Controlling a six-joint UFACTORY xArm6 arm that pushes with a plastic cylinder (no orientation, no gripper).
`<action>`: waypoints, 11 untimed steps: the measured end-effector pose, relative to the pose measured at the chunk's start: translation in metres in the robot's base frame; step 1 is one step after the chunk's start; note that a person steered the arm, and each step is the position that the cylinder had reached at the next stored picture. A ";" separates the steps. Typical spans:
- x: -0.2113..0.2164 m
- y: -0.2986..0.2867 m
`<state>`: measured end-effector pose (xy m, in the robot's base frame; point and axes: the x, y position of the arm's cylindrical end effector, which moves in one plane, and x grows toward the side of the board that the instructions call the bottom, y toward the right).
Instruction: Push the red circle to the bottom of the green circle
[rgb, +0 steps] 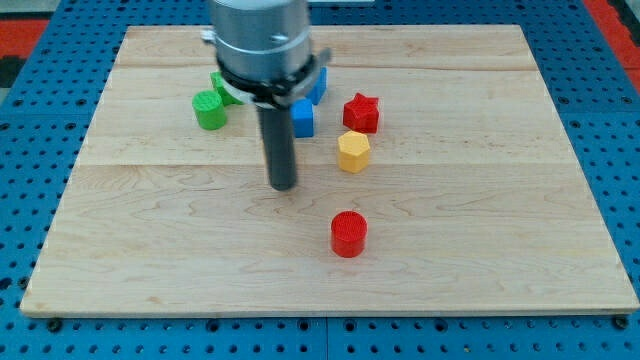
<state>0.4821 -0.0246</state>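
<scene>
The red circle (349, 233) lies on the wooden board (480, 230), below the middle. The green circle (209, 110) lies at the upper left of the board. My tip (283, 186) rests on the board between them, up and to the left of the red circle and down and to the right of the green circle, touching neither. The rod rises from the tip to the arm's grey body (262, 40) at the view's top.
A second green block (224, 88) sits just behind the green circle, partly hidden by the arm. A blue block (302, 118) and another blue one (318, 84) lie right of the rod. A red star (361, 112) and a yellow hexagon (353, 151) lie further right.
</scene>
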 end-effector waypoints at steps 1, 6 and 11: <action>0.027 0.072; 0.054 -0.048; -0.033 -0.110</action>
